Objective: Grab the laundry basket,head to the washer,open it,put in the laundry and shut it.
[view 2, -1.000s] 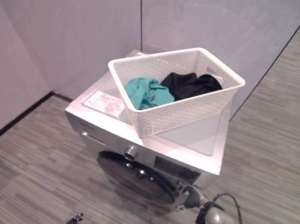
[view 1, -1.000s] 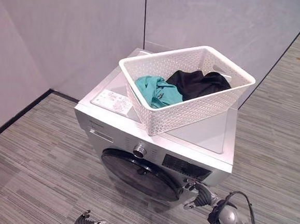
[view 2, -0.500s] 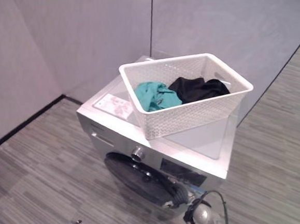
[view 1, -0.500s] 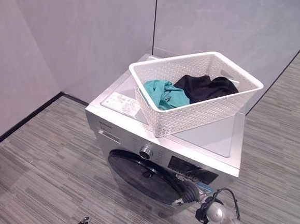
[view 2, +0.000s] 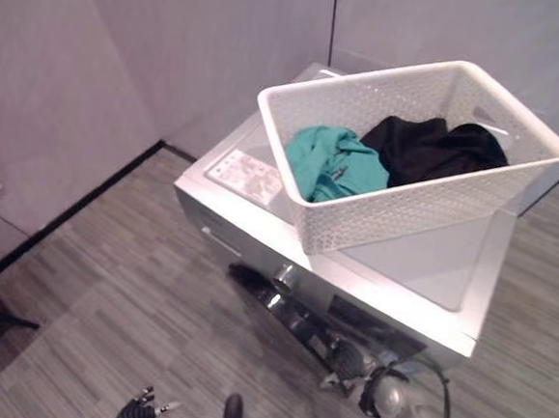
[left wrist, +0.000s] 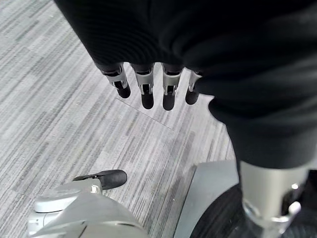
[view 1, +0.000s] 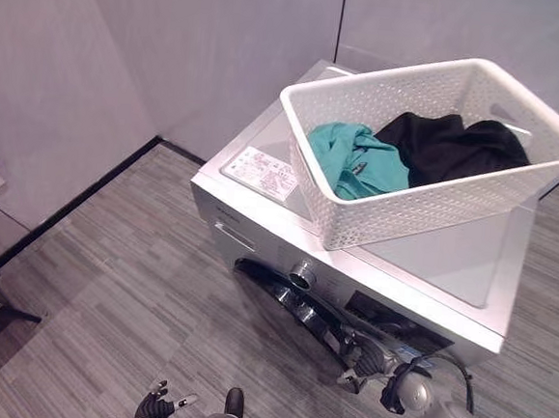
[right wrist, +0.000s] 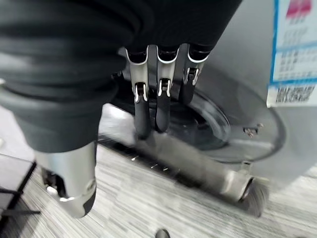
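Starting at our left, our left hand [view 1: 155,410] hangs low over the grey striped floor [view 1: 109,283], well apart from the washer [view 1: 430,269]; in its own wrist view the fingers [left wrist: 144,89] point down, relaxed and slightly bent, with nothing between them and the thumb. Moving rightward, the silver washer stands in the corner against the pale wall [view 1: 175,56], with a printed label [view 1: 268,172] on the left part of its top. On that top sits the white perforated laundry basket [view 1: 425,206], set at an angle so that its near corner reaches towards the front edge above the control panel. Inside it, a teal garment [view 1: 354,162] lies on the left and a black garment [view 1: 449,150] on the right, the two touching in the middle. Below the basket, the round dial [view 1: 302,272] shows on the front panel, and under it the dark door [view 1: 301,303] stands swung out from the drum opening. Further right, our right hand [view 1: 369,359] is at the edge of that door; in its wrist view the fingers [right wrist: 148,104] are stretched down over the door's rim, straight rather than curled, though the blur there leaves us unsure whether they actually touch it
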### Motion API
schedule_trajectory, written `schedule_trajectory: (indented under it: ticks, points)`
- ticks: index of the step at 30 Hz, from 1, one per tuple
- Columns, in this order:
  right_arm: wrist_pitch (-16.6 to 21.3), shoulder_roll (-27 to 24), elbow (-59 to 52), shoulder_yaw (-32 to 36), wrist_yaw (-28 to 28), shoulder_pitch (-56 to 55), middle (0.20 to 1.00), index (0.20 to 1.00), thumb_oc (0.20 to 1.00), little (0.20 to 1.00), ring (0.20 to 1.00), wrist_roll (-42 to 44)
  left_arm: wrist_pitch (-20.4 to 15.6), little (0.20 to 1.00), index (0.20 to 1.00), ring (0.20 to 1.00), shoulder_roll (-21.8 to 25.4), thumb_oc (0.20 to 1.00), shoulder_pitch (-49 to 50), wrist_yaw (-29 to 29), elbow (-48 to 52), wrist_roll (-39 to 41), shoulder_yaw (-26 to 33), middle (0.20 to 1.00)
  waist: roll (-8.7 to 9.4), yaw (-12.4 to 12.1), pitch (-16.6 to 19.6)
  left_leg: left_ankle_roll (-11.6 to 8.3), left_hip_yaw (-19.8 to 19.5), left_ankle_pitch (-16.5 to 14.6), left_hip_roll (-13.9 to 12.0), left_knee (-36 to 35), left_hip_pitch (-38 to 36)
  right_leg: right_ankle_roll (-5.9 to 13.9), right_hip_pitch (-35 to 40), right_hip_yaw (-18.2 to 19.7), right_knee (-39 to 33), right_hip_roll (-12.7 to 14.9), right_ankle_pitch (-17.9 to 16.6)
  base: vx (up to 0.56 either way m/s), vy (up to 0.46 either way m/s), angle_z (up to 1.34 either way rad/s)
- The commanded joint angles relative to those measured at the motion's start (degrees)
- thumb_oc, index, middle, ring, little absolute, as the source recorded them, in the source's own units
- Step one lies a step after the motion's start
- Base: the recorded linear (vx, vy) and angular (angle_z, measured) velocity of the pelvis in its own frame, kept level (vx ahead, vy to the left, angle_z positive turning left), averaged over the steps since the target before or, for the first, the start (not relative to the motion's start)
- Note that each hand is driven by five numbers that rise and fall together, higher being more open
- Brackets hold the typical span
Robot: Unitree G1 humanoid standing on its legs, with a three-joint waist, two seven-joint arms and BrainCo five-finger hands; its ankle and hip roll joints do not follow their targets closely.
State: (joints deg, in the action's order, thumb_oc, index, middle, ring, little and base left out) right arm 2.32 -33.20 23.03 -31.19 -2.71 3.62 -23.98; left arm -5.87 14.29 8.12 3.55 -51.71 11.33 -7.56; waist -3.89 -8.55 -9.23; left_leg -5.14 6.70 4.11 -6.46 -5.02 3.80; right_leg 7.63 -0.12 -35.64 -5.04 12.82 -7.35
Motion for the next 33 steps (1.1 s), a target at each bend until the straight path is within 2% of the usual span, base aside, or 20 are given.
schedule_trajectory:
  ticks: [1, 7, 8, 11, 13, 14, 15, 17, 18, 19, 21, 22, 24, 25, 27, 28, 29, 31, 33]
  points:
    - [0.28, 1.08, 1.53, -3.01, 2.65, 9.27, 1.0, 1.0, 1.0, 1.0, 1.0, -1.63, -2.36, 1.0, 1.0, 1.0, 2.42, 1.0, -4.52, 0.55, -0.66, 1.48, -1.76, 1.0, 2.1, -1.49, -2.21, 1.35, -1.9, -3.06, 1.74, 0.02, 2.29, 2.01, 2.59, 3.68, 0.04, 4.21, 4.16, -0.06, 0.018, 0.16]
    - [0.02, 12.9, 6.93, -11.25, 4.41, 18.76, 1.0, 1.0, 1.0, 1.0, 1.0, 1.77, -2.69, 1.0, 1.0, 1.0, 1.2, 1.0, -8.27, 2.68, -2.1, 2.08, -5.58, 1.0, 1.18, -2.43, -3.75, 1.17, -2.23, -1.97, 1.42, 0.02, 5.11, 1.44, -0.01, 4.04, 0.04, 3.95, 3.84, -0.03, 0.006, 0.07]
    - [0.11, 13.11, 7.22, -11.35, 4.53, 18.97, 1.0, 1.0, 1.0, 1.0, 1.0, 1.8, -2.71, 1.0, 1.0, 1.0, 1.24, 1.0, -8.34, 2.7, -2.16, 2.08, -5.48, 1.0, 1.27, -2.41, -3.78, 1.16, -2.19, -1.97, 1.4, 0.02, 5.15, 1.43, -0.08, 4.09, 0.04, 3.94, 3.84, -0.02, -0.011, -0.05]
    - [0.4, 22.22, 10.66, -18.03, 5.55, 24.23, 1.0, 1.0, 1.0, 1.0, 1.0, 4.81, -2.82, 1.0, 1.0, 1.0, 0.74, 1.0, -9.59, 6.21, -3.25, 1.9, -6.83, 1.0, 1.33, -3.81, -3.81, 0.7, -1.18, -1.63, -0.13, 0.02, 4.85, 0.85, -0.95, 5.49, 0.04, 2.8, 4.4, -0.03, -0.057, -0.17]
    - [0.47, 24.67, 12.8, -19.33, 6.31, 25.96, 1.0, 1.0, 1.0, 1.0, 1.0, 6.06, -3.0, 1.0, 1.0, 1.0, 0.81, 1.0, -9.65, 7.25, -3.27, 2.19, -6.97, 1.0, 1.5, -4.43, -3.95, 0.48, -0.84, -1.48, -0.74, 0.02, 4.55, 0.59, -1.03, 6.1, 0.04, 2.34, 4.75, -0.03, -0.083, -0.37]
    - [0.47, 29.41, 15.5, -21.77, 6.96, 28.47, 1.0, 1.0, 1.0, 1.0, 1.0, 9.46, -3.21, 1.0, 1.0, 1.0, 0.84, 1.0, -9.46, 9.18, -2.86, 3.21, -7.34, 1.0, 1.57, -5.7, -3.99, -0.05, -0.44, -0.99, -1.97, 0.02, 3.97, 0.1, -0.8, 6.61, 0.04, 1.31, 5.48, -0.03, -0.085, -0.16]
    - [0.55, 29.59, 15.69, -21.8, 7.02, 28.58, 1.0, 1.0, 1.0, 1.0, 1.0, 9.51, -3.2, 1.0, 1.0, 1.0, 0.91, 1.0, -9.46, 9.21, -2.83, 3.22, -7.29, 1.0, 1.62, -5.72, -4.04, -0.09, -0.39, -0.99, -2.03, 0.02, 3.92, 0.06, -0.79, 6.66, 0.04, 1.25, 5.51, -0.05, -0.145, -0.12]
    - [0.92, 35.05, 19.08, -23.51, 7.77, 29.81, 1.0, 1.0, 1.0, 1.0, 1.0, 15.4, -3.65, 1.0, 1.0, 1.0, 0.95, 1.0, -9.16, 11.11, -2.2, 4.48, -7.4, 1.0, 1.82, -7.32, -4.26, -0.92, -0.29, -0.2, -3.8, 0.09, 3.18, -0.74, -0.18, 7.21, 0.04, -0.5, 6.64, -0.07, -0.191, -0.25]
    - [1.36, 39.74, 22.32, -24.93, 8.63, 30.67, 1.0, 1.0, 1.0, 1.0, 1.0, 21.28, -4.09, 1.0, 1.0, 1.0, 1.06, 1.0, -8.79, 12.55, -1.17, 6.17, -7.75, 1.0, 1.81, -9.08, -4.56, -1.73, -0.7, 0.68, -5.34, 0.24, 2.89, -1.56, 0.24, 7.43, 0.04, -2.18, 7.51, -0.08, -0.195, -0.36]
    - [1.37, 39.77, 22.34, -24.93, 8.63, 30.68, 1.0, 1.0, 1.0, 1.0, 1.0, 21.28, -4.09, 1.0, 1.0, 1.0, 1.08, 1.0, -8.79, 12.55, -1.17, 6.17, -7.74, 1.0, 1.82, -9.09, -4.57, -1.74, -0.69, 0.67, -5.35, 0.24, 2.88, -1.56, 0.25, 7.43, 0.04, -2.19, 7.51, -0.1, -0.21, -0.34]
    - [2.13, 44.46, 25.44, -25.95, 9.02, 32.18, 1.0, 1.0, 1.0, 1.0, 1.0, 28.01, -5.37, 1.0, 1.0, 1.0, 1.06, 1.0, -7.8, 14.82, 2.09, 7.96, -8.05, 1.0, 1.78, -11.94, -4.9, -3.39, -1.71, 2.85, -7.86, 0.09, 3.54, -2.51, 0.57, 6.61, 0.04, -4.73, 9.4, -0.13, -0.218, -0.23]
    - [2.14, 44.47, 25.45, -25.95, 9.02, 32.18, 1.0, 1.0, 1.0, 1.0, 1.0, 28.01, -5.36, 1.0, 1.0, 1.0, 1.07, 1.0, -7.79, 14.82, 2.11, 7.96, -8.05, 1.0, 1.78, -11.93, -4.88, -3.39, -1.72, 2.86, -7.87, 0.09, 3.56, -2.52, 0.56, 6.6, 0.04, -4.74, 9.4, -0.14, -0.219, -0.2]
    - [2.62, 45.52, 29.78, -22.79, 9.9, 33.24, 1.0, 1.0, 1.0, 1.0, 1.0, 36.66, -8.25, 1.0, 1.0, 1.0, 0.44, 1.0, -6.88, 17.54, 9.23, 11.85, -7.75, 1.0, 1.46, -14.44, -4.8, -5.24, -3.82, 4.79, -9.16, 0.02, 5.5, -3.3, 1.35, 3.77, 0.04, -6.44, 11.1, -0.12, -0.215, 0.07]
    - [2.62, 45.53, 29.79, -22.78, 9.89, 33.25, 1.0, 1.0, 1.0, 1.0, 1.0, 36.66, -8.24, 1.0, 1.0, 1.0, 0.45, 1.0, -6.87, 17.54, 9.24, 11.85, -7.75, 1.0, 1.46, -14.42, -4.8, -5.25, -3.85, 4.8, -9.17, 0.02, 5.51, -3.31, 1.35, 3.75, 0.04, -6.45, 11.1, -0.1, -0.193, 0.33]
    - [3.13, 46.18, 34.38, -18.52, 11.2, 34.69, 1.0, 1.0, 1.0, 1.0, 1.0, 42.85, -9.9, 1.0, 1.0, 1.0, 1.03, 1.0, -6.2, 19.1, 15.84, 11.84, -8.26, 1.0, 0.73, -16.36, -4.74, -6.14, -4.11, 6.15, -9.64, 0.24, 6.35, -3.86, 2.76, 0.99, 0.04, -6.63, 11.89, -0.05, -0.119, 0.71]
    - [3.16, 45.73, 37.91, -14.64, 11.77, 35.71, 1.0, 1.0, 1.0, 1.0, 1.0, 47.97, -10.54, 1.0, 1.0, 1.0, 1.85, 1.0, -5.66, 18.99, 21.07, 11.36, -8.42, 1.0, -0.07, -18.07, -4.51, -6.26, -4.17, 6.98, -9.74, 1.23, 6.76, -4.23, 4.19, -1.1, 0.04, -6.64, 12.42, -0.04, -0.084, 1.05]
    - [3.21, 45.77, 38.06, -14.44, 11.69, 35.89, 1.0, 1.0, 1.0, 1.0, 1.0, 48.02, -10.41, 1.0, 1.0, 1.0, 1.97, 1.0, -5.6, 19.03, 21.29, 11.34, -8.49, 1.0, -0.07, -18.1, -4.57, -6.27, -4.28, 6.95, -9.74, 1.3, 6.77, -4.24, 4.27, -1.19, 0.04, -6.67, 12.44, 0.01, -0.046, 0.92]
    - [3.62, 44.31, 40.65, -9.59, 11.99, 35.93, 1.0, 1.0, 1.0, 1.0, 1.0, 53.49, -10.25, 1.0, 1.0, 1.0, 3.41, 1.0, -4.95, 20.18, 26.95, 8.94, -7.89, 1.0, -0.67, -19.5, -3.44, -5.68, -5.18, 6.2, -9.05, 1.41, 6.45, -4.0, 5.76, -2.47, 0.04, -6.72, 12.19, 0.06, 0.003, 1.05]
    - [3.89, 41.86, 41.64, -6.25, 11.9, 33.7, 1.0, 1.0, 1.0, 1.0, 1.0, 56.22, -9.5, 1.0, 1.0, 1.0, 6.54, 1.0, -2.98, 21.97, 35.31, 3.56, -4.61, 1.0, -0.29, -21.28, -1.56, -5.04, -6.71, 5.16, -8.26, 0.94, 5.22, -3.75, 7.26, -2.84, 0.04, -6.54, 12.19, 0.15, 0.039, 0.88]
